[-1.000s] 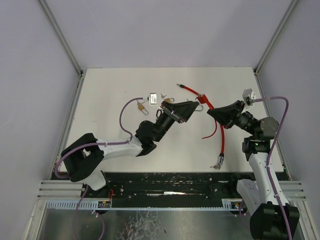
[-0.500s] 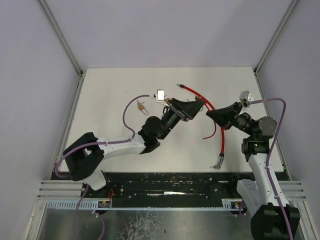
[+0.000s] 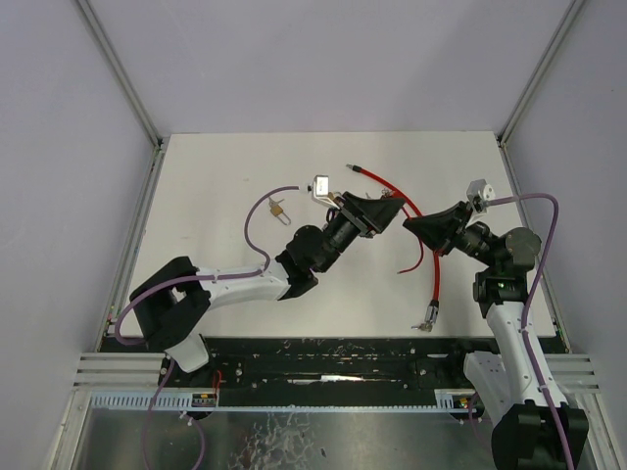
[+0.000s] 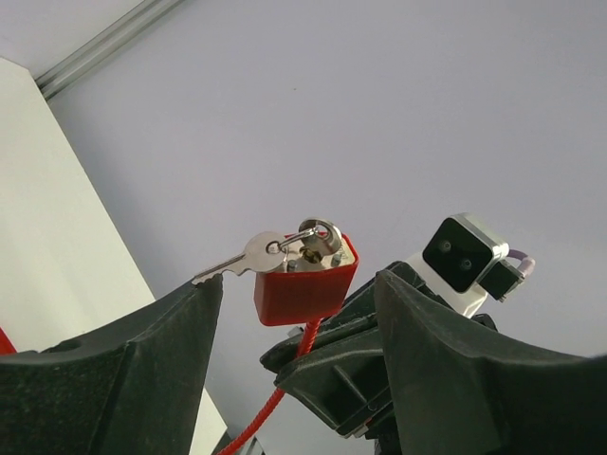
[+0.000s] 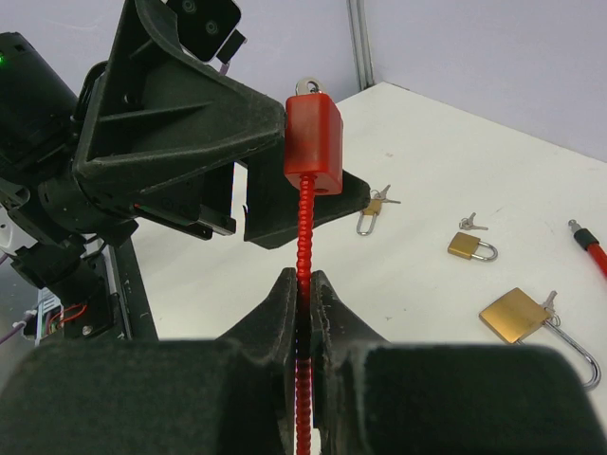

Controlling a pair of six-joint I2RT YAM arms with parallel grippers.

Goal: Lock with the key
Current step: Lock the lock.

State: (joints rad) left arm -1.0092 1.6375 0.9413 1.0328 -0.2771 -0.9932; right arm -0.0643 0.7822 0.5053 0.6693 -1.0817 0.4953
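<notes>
Left hand [image 4: 297,284] moved closer, spread either side of red lock [image 5: 313,142], right hand [image 5: 303,287] clenched on red cable [image 5: 303,232].

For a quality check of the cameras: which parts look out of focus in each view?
Left wrist: left gripper fingers soft and dark, red lock and key sharp. Right wrist: right gripper fingers blurred around the red cable, lock sharp. Top external: evenly lit, all sharp.
</notes>
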